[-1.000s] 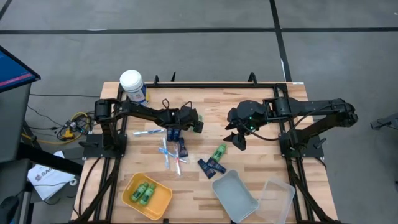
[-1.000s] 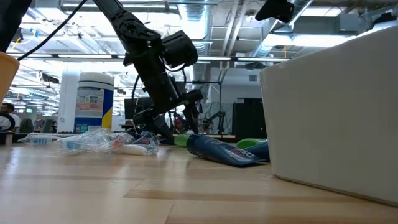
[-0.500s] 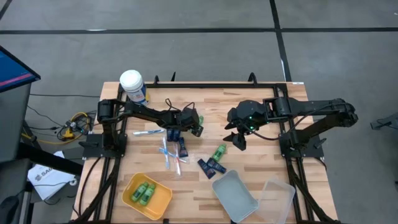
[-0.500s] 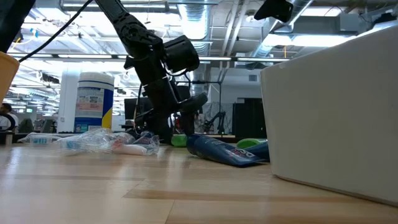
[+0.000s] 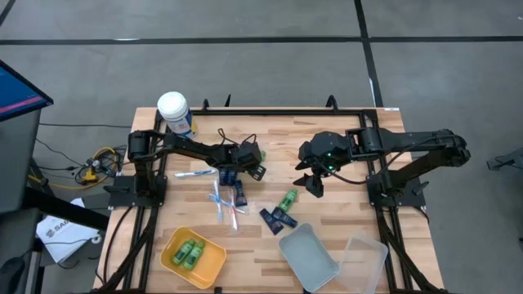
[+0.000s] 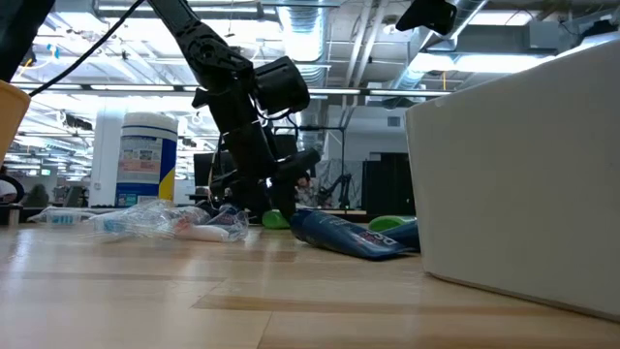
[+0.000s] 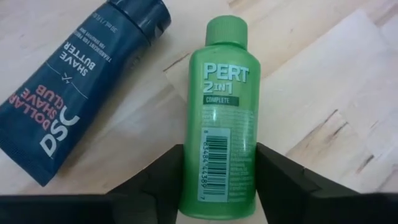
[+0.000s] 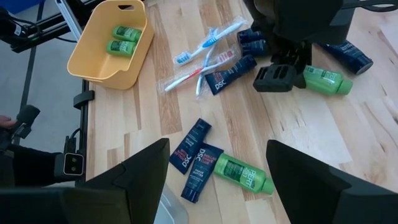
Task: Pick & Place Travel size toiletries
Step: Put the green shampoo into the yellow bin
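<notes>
My left gripper (image 5: 255, 167) is low over the table's middle, shut on a bright green bottle (image 7: 221, 118) that lies on the wood next to a navy tube (image 7: 74, 93). My right gripper (image 5: 314, 186) hangs open to the right of the items, above a second green bottle (image 5: 287, 200) and two navy tubes (image 5: 278, 218). Wrapped toothbrushes (image 5: 225, 204) and more tubes (image 5: 240, 194) lie flat between the arms. Two green bottles (image 5: 189, 253) lie in the yellow tray (image 5: 214, 268). My left gripper pinches the green bottle's lower body (image 7: 217, 180), near its base, between the two fingers (image 7: 165, 180). The fingers run along the bottle, slanting down from the table's left. The cap end (image 7: 225, 31) points away from the gripper. The bottle lies on its side at table level (image 6: 276, 219).
A big white-lidded canister (image 5: 173, 109) stands at the far left corner. A grey bin (image 5: 308, 257) and its clear lid (image 5: 365, 260) sit at the near right edge. The yellow tray sits at the near left. Bare wood lies to the far right.
My left gripper has sunk a little toward the table and shifted slightly toward the near edge, with the green bottle staying at its fingertips on the wood. The right arm has kept still.
</notes>
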`<state>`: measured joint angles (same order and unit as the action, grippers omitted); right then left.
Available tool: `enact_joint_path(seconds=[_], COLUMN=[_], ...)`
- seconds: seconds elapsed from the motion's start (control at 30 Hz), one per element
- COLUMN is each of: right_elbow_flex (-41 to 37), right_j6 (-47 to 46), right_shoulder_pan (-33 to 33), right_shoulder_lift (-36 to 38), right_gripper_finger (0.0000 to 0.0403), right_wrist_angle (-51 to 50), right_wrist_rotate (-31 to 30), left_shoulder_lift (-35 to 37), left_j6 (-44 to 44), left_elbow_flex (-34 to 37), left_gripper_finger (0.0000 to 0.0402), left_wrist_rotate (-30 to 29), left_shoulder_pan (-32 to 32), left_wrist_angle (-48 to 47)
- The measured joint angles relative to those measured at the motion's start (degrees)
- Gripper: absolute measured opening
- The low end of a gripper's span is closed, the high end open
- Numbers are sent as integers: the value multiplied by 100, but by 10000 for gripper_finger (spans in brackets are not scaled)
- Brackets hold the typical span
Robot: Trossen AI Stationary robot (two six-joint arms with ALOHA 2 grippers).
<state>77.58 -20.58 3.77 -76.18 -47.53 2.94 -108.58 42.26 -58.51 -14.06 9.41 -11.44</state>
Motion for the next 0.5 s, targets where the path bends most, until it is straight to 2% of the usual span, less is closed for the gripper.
enact_joint_path(seconds=[0.17,0.33,0.43,0.5], right_elbow_flex=[0,0,0,0], right_j6=[0,2,2,5], right_shoulder_pan=[0,0,0,-2], right_shoulder_lift=[0,0,0,0], right_gripper_finger=[260,260,260,260], right_wrist_angle=[-2,-7,-23,-26], right_wrist_rotate=[0,0,0,0], left_shoulder_lift=[328,1012,1505,1917], left_j6=[-60,-540,-876,-1056], left_elbow_flex=[36,34,36,29], left_gripper_finger=[161,156,157,158], left_wrist_rotate=[439,723,1276,1672], left_shoulder_pan=[-20,-42,-160,-305], left_wrist_angle=[-137,-64,-307,-841])
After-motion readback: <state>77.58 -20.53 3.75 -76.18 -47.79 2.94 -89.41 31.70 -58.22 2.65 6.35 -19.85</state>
